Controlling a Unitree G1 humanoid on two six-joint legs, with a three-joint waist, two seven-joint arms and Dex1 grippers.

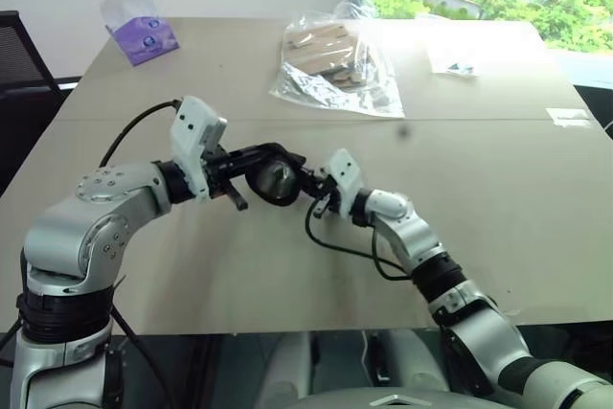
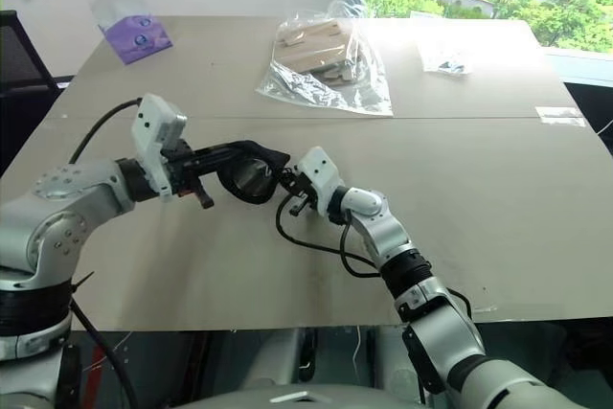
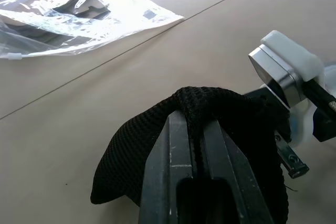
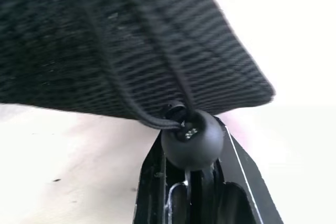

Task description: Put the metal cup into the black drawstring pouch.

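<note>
Pouch first: I see the black drawstring pouch (image 1: pixel 273 176) held up off the bench (image 1: pixel 498 208) between my two arms, its mouth turned toward the head camera with the metal cup (image 1: pixel 278 179) glinting inside it. My left pincer (image 3: pixel 195 129) is clamped tight on a fold of the pouch's mesh fabric, fingers pressed together with the cloth bunched between them. My right pincer (image 4: pixel 191 156) is drawn narrow at the pouch's other side, closed around the drawstring cord (image 4: pixel 136 111) just behind its round black bead (image 4: pixel 191 140), which sits against the fingertips. Farther back on the bench lie a clear plastic bag of wooden blocks (image 1: pixel 335 59) and a purple tissue pack (image 1: pixel 142 31), well apart from the pouch.
</note>
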